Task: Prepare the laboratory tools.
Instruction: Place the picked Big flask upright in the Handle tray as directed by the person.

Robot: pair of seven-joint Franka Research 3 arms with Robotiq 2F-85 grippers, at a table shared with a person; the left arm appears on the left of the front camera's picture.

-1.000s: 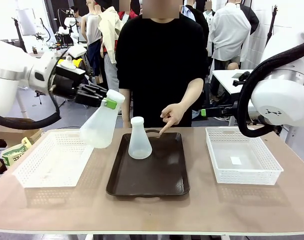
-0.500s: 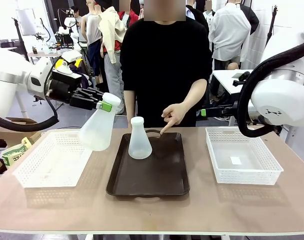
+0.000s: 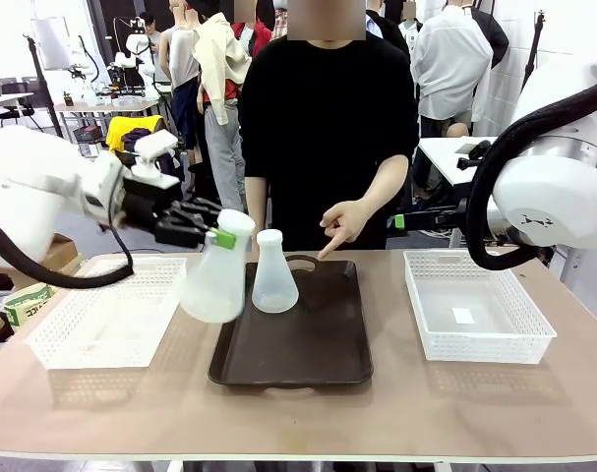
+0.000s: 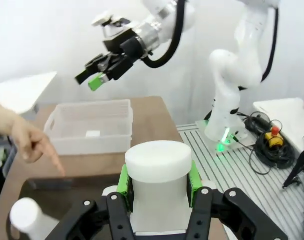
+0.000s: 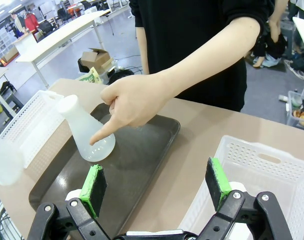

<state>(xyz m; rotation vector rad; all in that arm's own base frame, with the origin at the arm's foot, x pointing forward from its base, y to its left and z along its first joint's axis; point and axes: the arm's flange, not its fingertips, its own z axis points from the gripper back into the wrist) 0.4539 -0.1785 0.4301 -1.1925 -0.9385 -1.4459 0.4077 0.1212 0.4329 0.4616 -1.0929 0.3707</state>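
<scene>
We see the left gripper (image 3: 222, 237) clamping a flask (image 3: 215, 278) neck mid-frame, right gripper (image 5: 154, 185) fingers spread wide, empty, low in its view.

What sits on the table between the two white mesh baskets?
In the front view, the dark brown tray lies between the left basket and right basket. One flask stands on it; the left claw holds another flask over its left edge.

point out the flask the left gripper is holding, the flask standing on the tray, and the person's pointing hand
Held flask (image 3: 212, 285), front view, on its wide body.
Standing flask (image 3: 274, 285), front view, on its lower cone.
Pointing hand (image 5: 134, 97), right wrist view, on the back of the hand.
</scene>
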